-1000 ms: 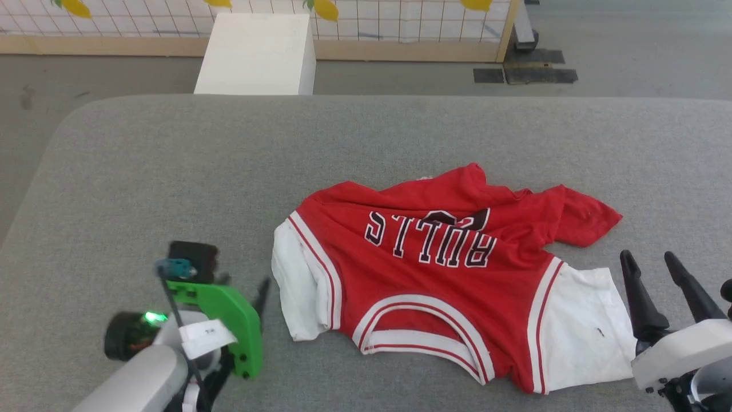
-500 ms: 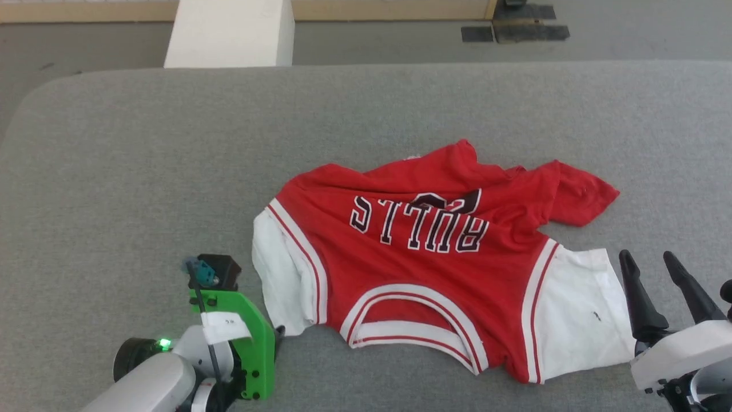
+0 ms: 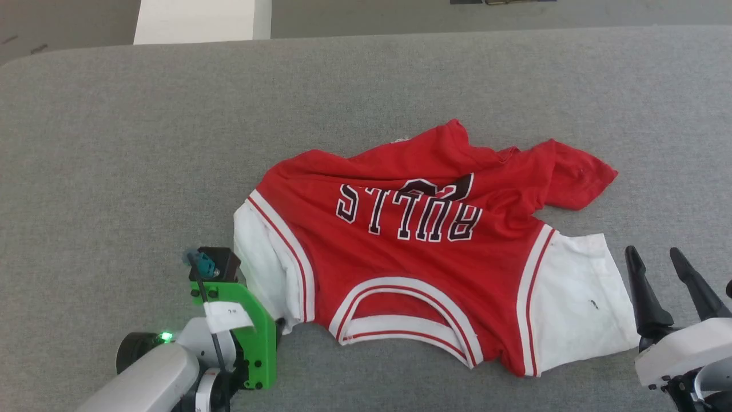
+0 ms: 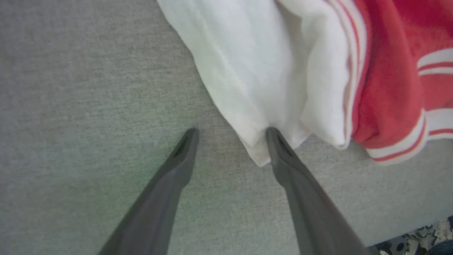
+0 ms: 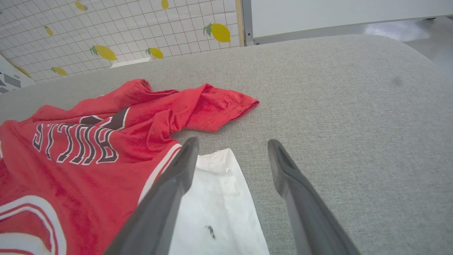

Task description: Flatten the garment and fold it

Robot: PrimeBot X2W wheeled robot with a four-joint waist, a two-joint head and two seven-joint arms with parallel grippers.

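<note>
Grippers first: left gripper (image 4: 230, 132) has its jaws spread wide w/ nothing held. One fingertip (image 4: 274, 136) is at the bottom corner of the white left sleeve (image 4: 247, 71), the other over bare grey cloth. Right gripper (image 3: 653, 254) is equally wide and empty, just beside the right sleeve (image 3: 577, 297).

Red T-shirt (image 3: 412, 257) lies mid-table, collar toward the robot. Its far hem is rumpled, w/ the far-right corner bunched up, so it's not flat yet.

Change vs a sec ago: the left gripper stood off from the sleeve w/ a clear gap and has now closed in on its corner. Head cam also tipped down, so the whole pic shifted, but the shirt's shape looks the same. Right gripper is unchanged next to its sleeve. Prob a set-up for pinching the sleeve and pulling it flat; flattening not begun.

Writing: "BULLS" (image 3: 409, 214), black letters w/ white outline, upside-down to the head cam. The graphic beyond it is partly lost in a crease. Tag on the green wrist bracket (image 3: 254, 337) is too small to read.

Around it is the grey padded table (image 3: 143, 143), w/ a white box (image 3: 194, 20) beyond its far edge.
</note>
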